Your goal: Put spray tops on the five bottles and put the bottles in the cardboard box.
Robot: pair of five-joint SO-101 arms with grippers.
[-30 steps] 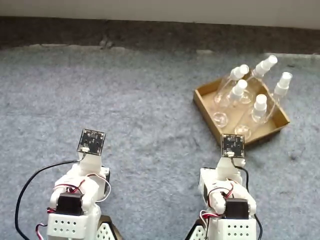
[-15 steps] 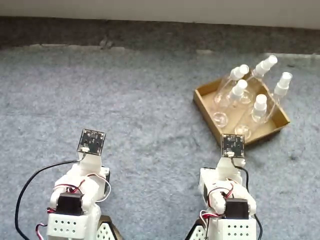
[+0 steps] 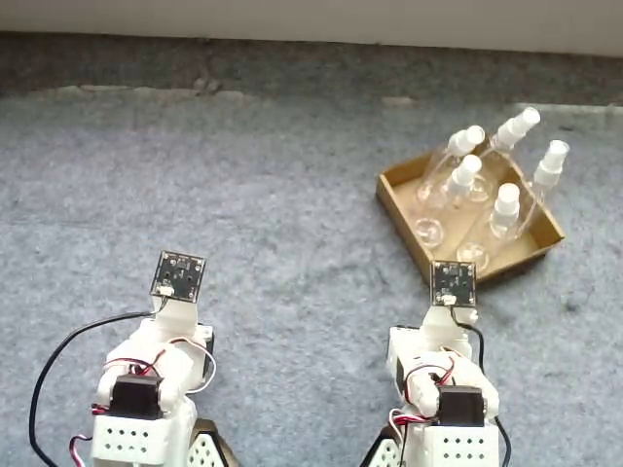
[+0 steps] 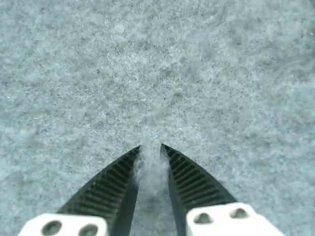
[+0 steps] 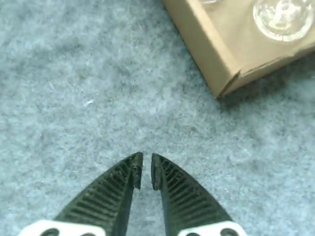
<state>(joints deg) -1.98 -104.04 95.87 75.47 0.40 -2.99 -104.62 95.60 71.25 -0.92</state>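
Note:
The cardboard box (image 3: 397,206) sits at the right of the grey carpet and holds several clear bottles (image 3: 451,188) standing upright, each with a white spray top (image 3: 507,197). My right arm (image 3: 453,284) is folded back just in front of the box's near corner (image 5: 206,49). A bottle's round base (image 5: 283,14) shows inside that corner. My right gripper (image 5: 146,170) hangs shut over bare carpet with nothing in it. My left arm (image 3: 178,277) rests at the front left, and my left gripper (image 4: 150,152) is shut and empty above the carpet.
Grey carpet (image 3: 243,195) covers the table between the arms and the box. A dark strip and a pale wall (image 3: 292,24) run along the far edge. Two bottle tops (image 3: 555,154) stick out past the box's far rim.

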